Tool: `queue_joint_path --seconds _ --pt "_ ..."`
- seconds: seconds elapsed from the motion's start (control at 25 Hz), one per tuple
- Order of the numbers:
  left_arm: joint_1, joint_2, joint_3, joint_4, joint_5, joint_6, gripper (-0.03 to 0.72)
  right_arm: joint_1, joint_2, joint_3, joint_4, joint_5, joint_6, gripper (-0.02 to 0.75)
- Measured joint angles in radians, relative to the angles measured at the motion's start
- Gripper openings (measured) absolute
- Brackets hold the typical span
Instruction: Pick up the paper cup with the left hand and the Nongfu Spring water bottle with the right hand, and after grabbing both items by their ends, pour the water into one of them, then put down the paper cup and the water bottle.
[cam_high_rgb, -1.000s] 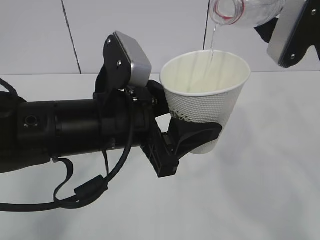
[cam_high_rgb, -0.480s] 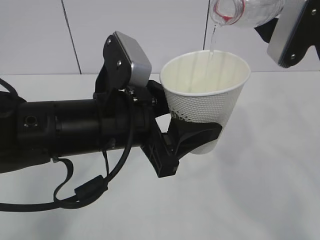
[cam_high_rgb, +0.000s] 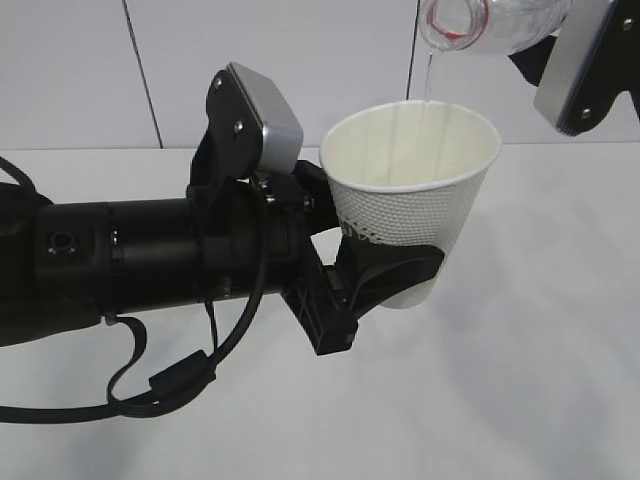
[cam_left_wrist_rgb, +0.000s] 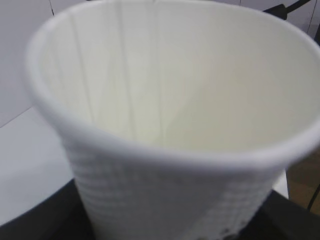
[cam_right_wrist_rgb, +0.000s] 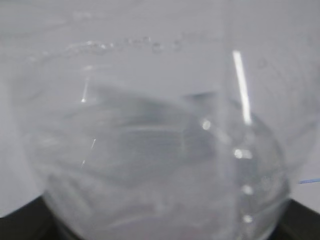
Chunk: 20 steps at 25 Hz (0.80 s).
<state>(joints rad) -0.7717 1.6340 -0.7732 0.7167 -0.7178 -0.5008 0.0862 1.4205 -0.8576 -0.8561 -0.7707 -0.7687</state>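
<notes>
Exterior view: the left hand, a black arm reaching in horizontally from the left with a grey-silver block on top and black cables looping beneath, clasps the lower wall of the paper cup between its black fingers. The cup is held clear above the white table, its long axis close to vertical, mouth up, narrow base down. At the top right edge the Nongfu Spring water bottle lies tipped, its long axis running roughly sideways with the open mouth and red neck ring directed leftward and down, above the far rim of the cup. A thin stream of the water falls from the mouth into the cup. Only part of the right hand shows here: a silver block beside the bottle. Left wrist view: the cup's cream interior fills the frame. Right wrist view: the transparent bottle wall, blurred, fills the frame, with dark pads at the lower corners, so the right gripper appears clamped on the bottle's base end.
</notes>
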Motion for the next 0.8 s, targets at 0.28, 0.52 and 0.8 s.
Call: queue_joint_path --seconds 0.28,0.52,0.8 --pt "0.0 0.0 0.0 0.0 0.0 0.0 0.507 0.0 0.0 0.0 0.0 0.0 0.0 0.519" --pt "0.0 0.0 0.0 0.0 0.0 0.0 0.502 0.0 0.0 0.0 0.0 0.0 -0.005 0.519" --pt "0.0 0.0 0.0 0.0 0.0 0.0 0.498 0.0 0.0 0.0 0.0 0.0 -0.014 0.519"
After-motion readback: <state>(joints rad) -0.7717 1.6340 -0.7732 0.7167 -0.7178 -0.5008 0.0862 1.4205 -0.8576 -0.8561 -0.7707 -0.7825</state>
